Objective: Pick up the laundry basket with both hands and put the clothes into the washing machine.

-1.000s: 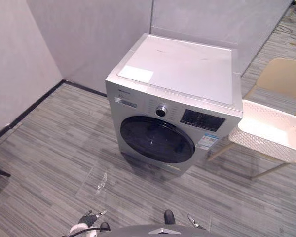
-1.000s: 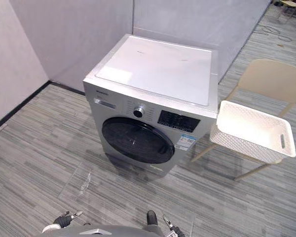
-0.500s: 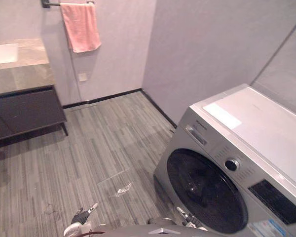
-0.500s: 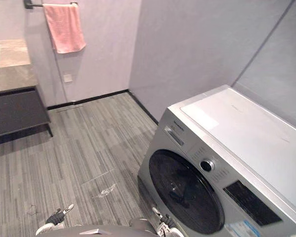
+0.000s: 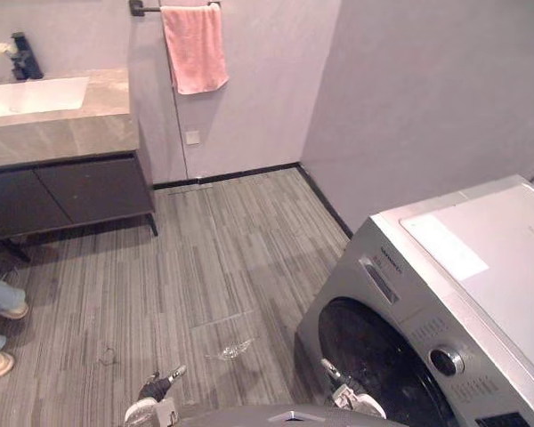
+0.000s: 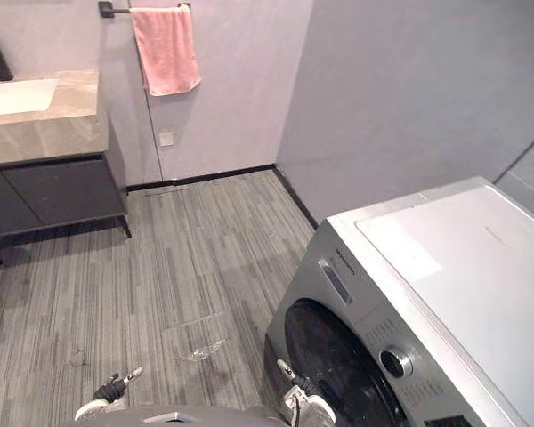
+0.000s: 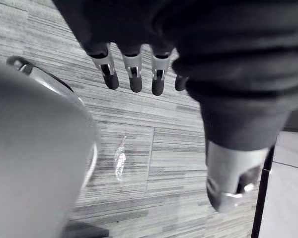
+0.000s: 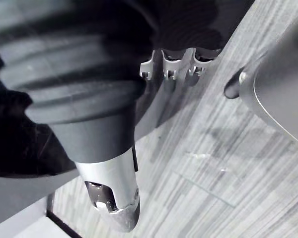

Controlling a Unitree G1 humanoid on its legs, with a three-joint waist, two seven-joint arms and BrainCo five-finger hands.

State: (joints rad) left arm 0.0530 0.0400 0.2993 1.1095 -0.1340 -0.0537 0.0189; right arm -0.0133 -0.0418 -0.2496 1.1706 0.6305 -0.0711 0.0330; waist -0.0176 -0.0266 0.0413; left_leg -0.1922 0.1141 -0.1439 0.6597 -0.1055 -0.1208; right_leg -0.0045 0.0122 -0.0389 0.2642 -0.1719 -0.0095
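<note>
The silver washing machine (image 5: pixel 445 311) stands at the right, with its round dark door (image 5: pixel 374 365) shut and its white top bare. My left hand (image 5: pixel 156 391) hangs low at the bottom edge over the floor. In the left wrist view its fingers (image 7: pixel 131 74) are relaxed and hold nothing. My right hand (image 5: pixel 343 391) hangs low just in front of the washer door. Its fingers (image 8: pixel 174 67) are loose and empty too, and its thumb (image 8: pixel 114 198) stands apart.
A dark vanity with a stone counter and sink (image 5: pixel 53 133) lines the far left wall. A pink towel (image 5: pixel 194 49) hangs on a rail beside it. A person's shoes (image 5: pixel 0 311) show at the left edge. A small clear scrap (image 5: pixel 231 347) lies on the wood floor.
The camera has swung left: a second ago it faced the washer with the white basket on a chair, and now it faces the vanity and towel. Both hands still hang low and empty.
</note>
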